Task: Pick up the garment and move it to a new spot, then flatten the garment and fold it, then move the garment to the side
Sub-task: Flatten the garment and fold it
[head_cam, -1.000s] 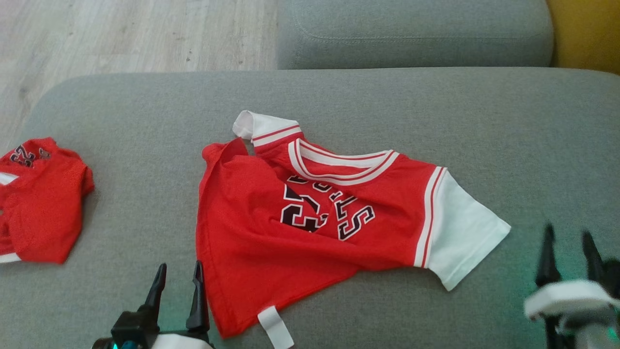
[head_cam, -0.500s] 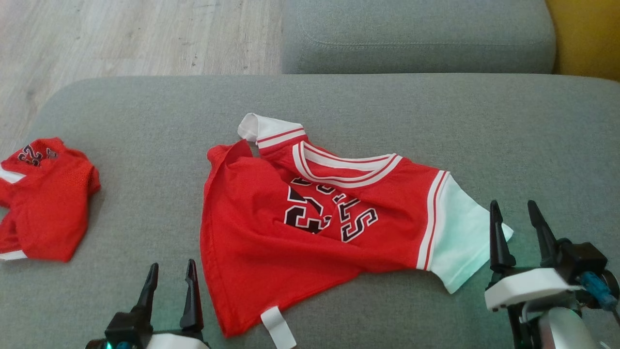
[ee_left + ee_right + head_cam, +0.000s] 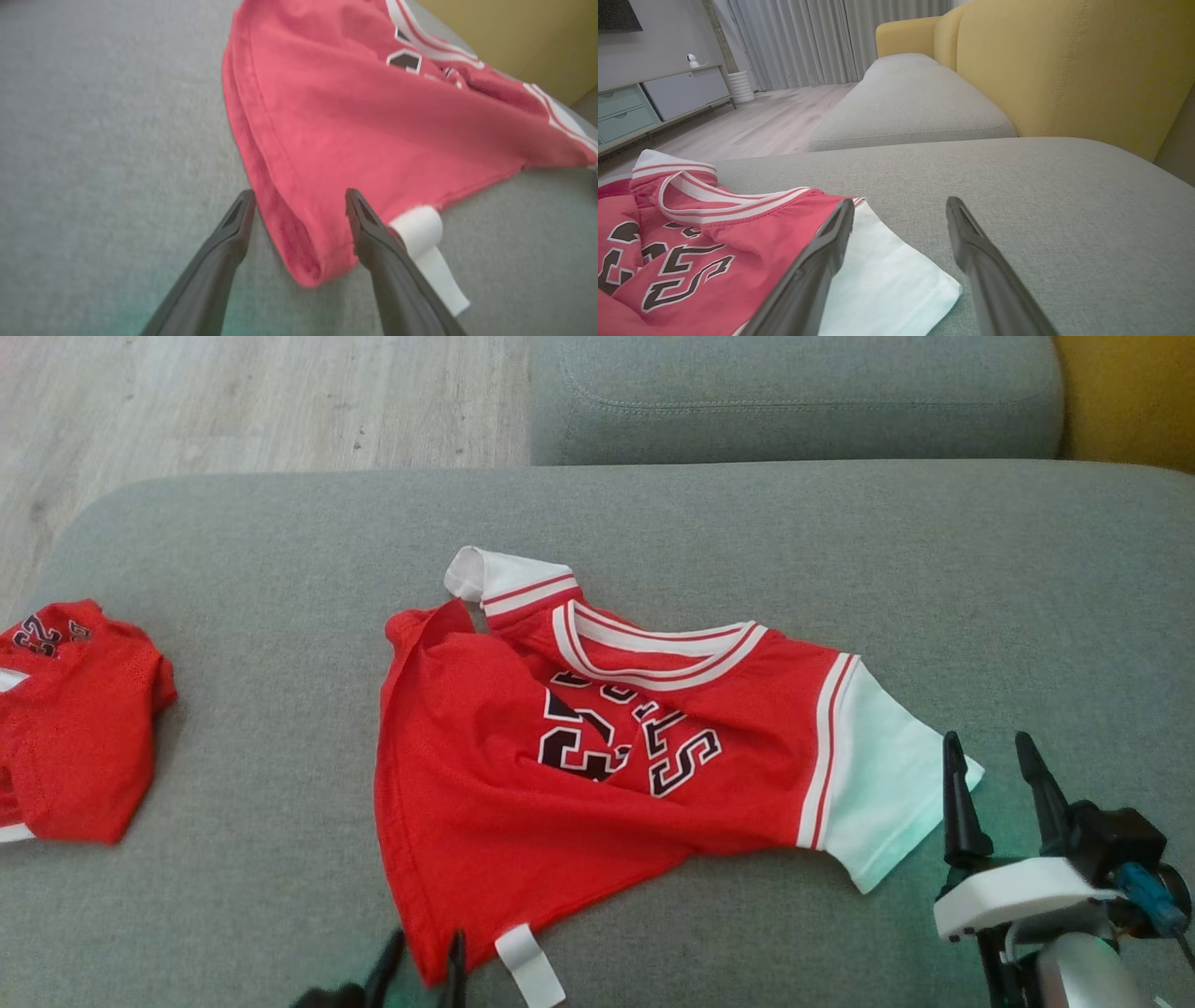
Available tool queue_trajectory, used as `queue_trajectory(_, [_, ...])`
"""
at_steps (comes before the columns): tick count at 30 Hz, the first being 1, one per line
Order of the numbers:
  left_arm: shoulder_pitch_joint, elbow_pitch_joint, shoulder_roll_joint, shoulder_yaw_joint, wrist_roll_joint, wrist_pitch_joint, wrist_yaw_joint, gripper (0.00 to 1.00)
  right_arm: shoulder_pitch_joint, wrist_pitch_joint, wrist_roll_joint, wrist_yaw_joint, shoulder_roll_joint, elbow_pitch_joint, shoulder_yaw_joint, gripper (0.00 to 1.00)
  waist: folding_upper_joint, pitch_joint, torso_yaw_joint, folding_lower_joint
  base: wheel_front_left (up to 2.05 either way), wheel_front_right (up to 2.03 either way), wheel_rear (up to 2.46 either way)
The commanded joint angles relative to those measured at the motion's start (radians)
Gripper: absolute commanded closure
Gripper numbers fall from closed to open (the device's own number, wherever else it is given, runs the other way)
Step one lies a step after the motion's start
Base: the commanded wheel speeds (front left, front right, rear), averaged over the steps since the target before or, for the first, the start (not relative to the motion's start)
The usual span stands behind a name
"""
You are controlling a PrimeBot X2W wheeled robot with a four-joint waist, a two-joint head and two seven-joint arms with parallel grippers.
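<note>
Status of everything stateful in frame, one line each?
Red jersey with white sleeves: rumpled, unfolded, lying on the grey fabric sofa cushion.
Second red garment: bunched heap at the cushion's left.
Left gripper: open, fingers astride the jersey's lower hem corner, not closed on it.
Right gripper: open, at the white sleeve outer edge.

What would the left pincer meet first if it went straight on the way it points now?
Probably the jersey: its red hem corner lies between the fingers of the open left pincer, though the pincer's height above the cloth is unclear.
</note>
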Motion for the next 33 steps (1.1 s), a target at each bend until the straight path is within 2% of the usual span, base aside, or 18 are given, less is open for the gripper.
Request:
queue_trajectory(1, [-0.026,-0.003,0.001,0.014,-0.011,-0.010,-0.005,0.00,-0.030,-0.011,0.001,-0.001,-0.007,-0.025,0.019,0.00,0.0000,0.001,0.000,0.0000,0.00,0.00,0.00])
queue_trajectory(6, [-0.055,0.097,0.001,-0.042,-0.056,-0.010,-0.007,0.00,-0.036,-0.011,0.000,-0.001,-0.007,-0.025,0.013,0.00,0.0000,0.005,0.002,0.0000,0.00,0.00,0.00])
queue_trajectory(11, [-0.084,0.135,0.001,-0.104,-0.116,-0.010,-0.014,0.00,-0.038,-0.011,0.003,-0.001,-0.007,-0.025,0.016,0.00,0.0000,0.010,0.009,0.0000,0.00,0.00,0.00])
queue_trajectory(12, [-0.089,0.139,0.001,-0.122,-0.135,-0.010,-0.015,0.05,-0.038,-0.011,0.004,-0.001,-0.007,-0.025,0.017,0.00,0.0000,0.011,0.010,0.0000,0.00,0.00,0.00])
queue_trajectory(13, [-0.095,0.142,0.001,-0.139,-0.153,-0.010,-0.016,0.91,-0.039,-0.011,0.004,-0.001,-0.007,-0.024,0.018,0.00,0.0000,0.012,0.010,0.0000,0.00,0.00,0.00])
queue_trajectory(14, [-0.103,0.139,0.001,-0.149,-0.172,-0.010,-0.017,1.00,-0.041,-0.011,0.004,-0.001,-0.007,-0.022,0.018,0.00,0.0000,0.014,0.012,0.0000,0.00,0.00,0.00])
queue_trajectory(18, [-0.138,0.110,0.001,-0.124,-0.191,-0.010,-0.017,1.00,-0.053,-0.011,0.001,-0.001,-0.007,0.004,0.007,0.00,0.0000,0.020,0.018,0.0000,0.00,0.00,0.00])
queue_trajectory(25, [-0.113,-0.076,0.028,0.097,-0.077,-0.010,0.051,1.00,-0.078,-0.011,-0.027,-0.001,-0.007,0.131,-0.014,0.00,0.0000,0.025,0.042,0.0000,0.00,0.00,0.00])
queue_trajectory(28, [-0.089,-0.119,0.026,0.151,-0.034,-0.010,0.045,1.00,-0.084,-0.011,-0.024,-0.001,-0.007,0.188,0.005,0.00,0.0000,0.028,0.055,0.0000,0.00,0.00,0.00])
queue_trajectory(33, [-0.076,-0.121,0.016,0.176,-0.004,-0.010,0.026,1.00,-0.084,-0.011,-0.006,-0.001,-0.007,0.237,0.073,0.00,0.0000,0.031,0.064,0.0000,0.00,0.00,0.00])
